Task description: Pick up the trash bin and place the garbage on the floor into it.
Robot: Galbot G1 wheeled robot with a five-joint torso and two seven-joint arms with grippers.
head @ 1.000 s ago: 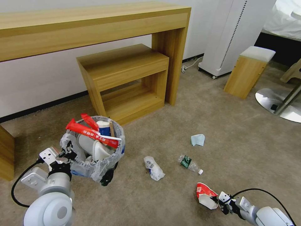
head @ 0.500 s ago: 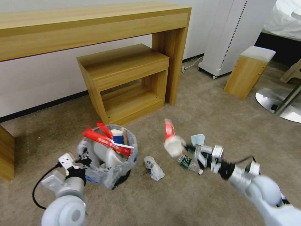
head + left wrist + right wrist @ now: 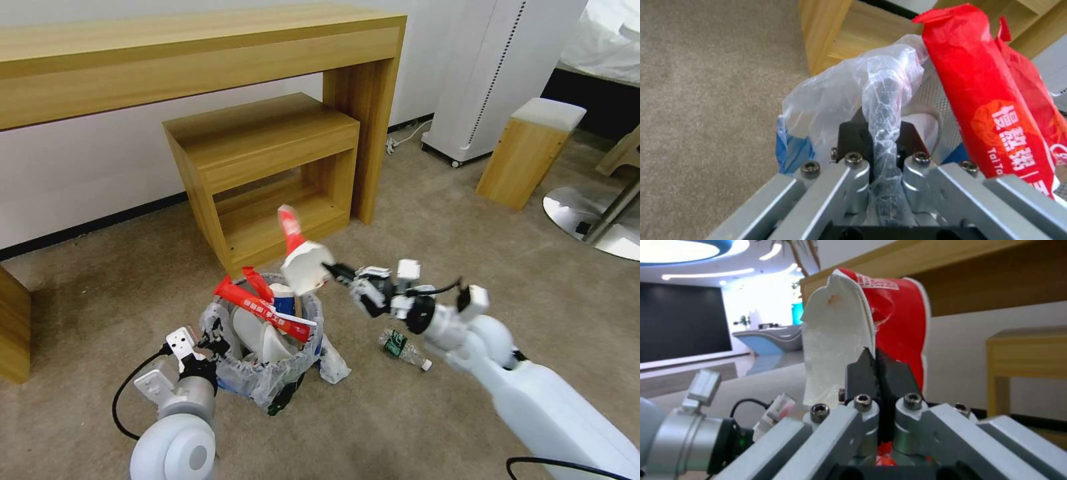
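Note:
The trash bin (image 3: 267, 363), grey mesh and lined with a crinkled clear bag (image 3: 853, 86), hangs tilted above the beige floor (image 3: 400, 427). My left gripper (image 3: 215, 339) is shut on its bag-covered rim (image 3: 882, 130). Inside the bin are a red wrapper (image 3: 263, 310) (image 3: 996, 110), a white slipper (image 3: 257, 333) and a blue-white cup (image 3: 285, 303). My right gripper (image 3: 333, 270) (image 3: 878, 363) is shut on a crushed red-white cup (image 3: 300, 257) (image 3: 889, 316) just above the bin's far rim. A green-labelled bottle (image 3: 403, 348) and a white bag (image 3: 333, 365) lie on the floor right of the bin.
A wooden desk (image 3: 200, 47) and a low wooden shelf unit (image 3: 267, 167) stand behind the bin. A white appliance (image 3: 493, 73), a cushioned wooden stool (image 3: 527, 153) and a metal chair base (image 3: 587, 220) stand at the back right. Open carpet lies in front.
My right gripper has lifted the red-white cup off the floor and swung it left to above the bin. My left arm has carried the bin to the right.

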